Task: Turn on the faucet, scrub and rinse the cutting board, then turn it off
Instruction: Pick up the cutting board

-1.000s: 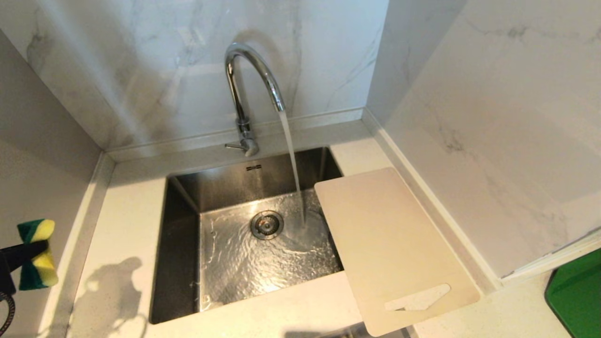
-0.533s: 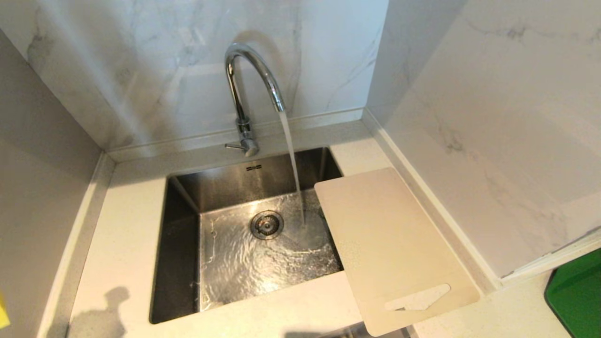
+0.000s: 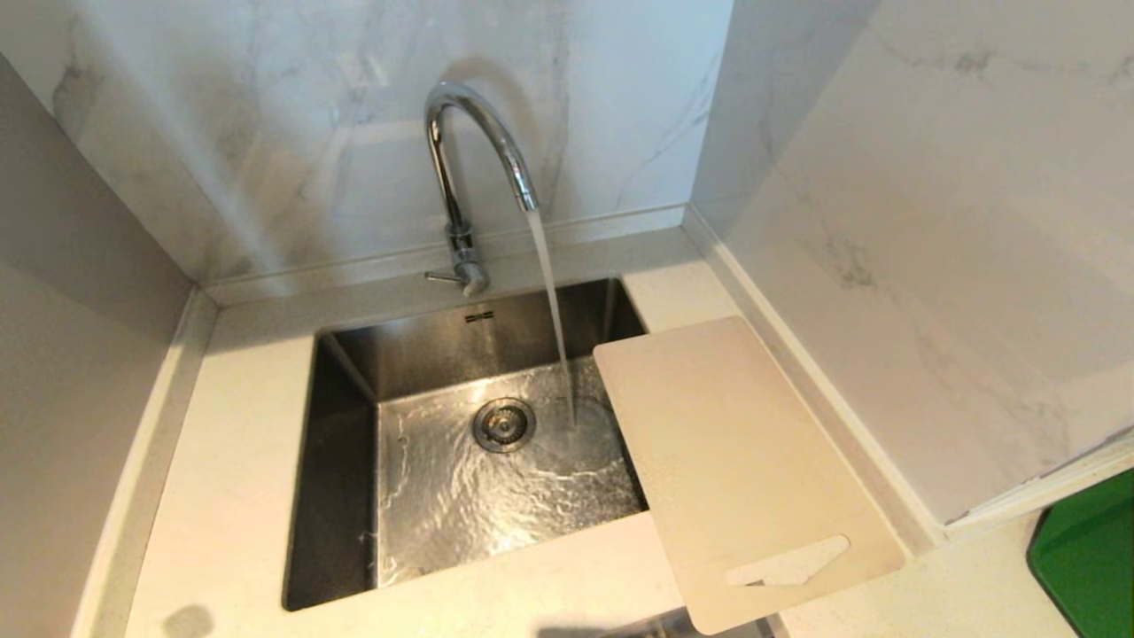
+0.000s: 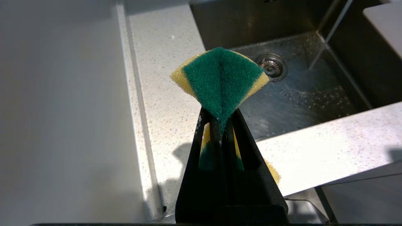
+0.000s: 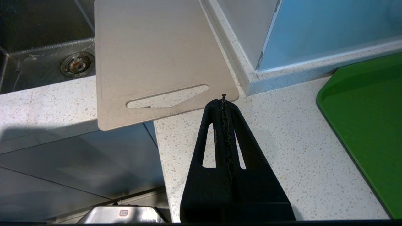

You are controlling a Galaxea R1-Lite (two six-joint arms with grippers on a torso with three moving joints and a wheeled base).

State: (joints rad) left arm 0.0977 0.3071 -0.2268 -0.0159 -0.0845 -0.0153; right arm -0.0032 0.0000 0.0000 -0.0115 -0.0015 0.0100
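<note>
Faucet (image 3: pixel 469 159) running: a steady stream drops from the spout into the sink (image 3: pixel 345 372), landing just beside the drain (image 3: pixel 503 424), on its board side. First step judged done.

Cutting board (image 3: pixel 735 470) lies flat on the surface (image 3: pixel 230 425) at the sink's right, its far left corner overhanging the basin, its handle slot toward the robot and its near corner jutting past the front edge. The stream passes close beside that far corner; the water does not appear to strike the board.

Left hand (image 4: pixel 221 121) is clamped tight on a green-and-yellow sponge (image 4: pixel 221 75), pinched so the pad fans out beyond the fingertips. It hangs over the surface left of the sink, out of the head view. Right hand (image 5: pixel 223 98) is closed with nothing in it, held near the board's handle end, not touching.

Step in hand, as judged: scrubbing, not yet begun — sponge and board are well apart.

Next move calls for carrying the sponge across the basin to the board's face, likely wetting it in the stream on the way. The board may slide under pressure given its overhang; the right hand could steady the handle end.
</note>
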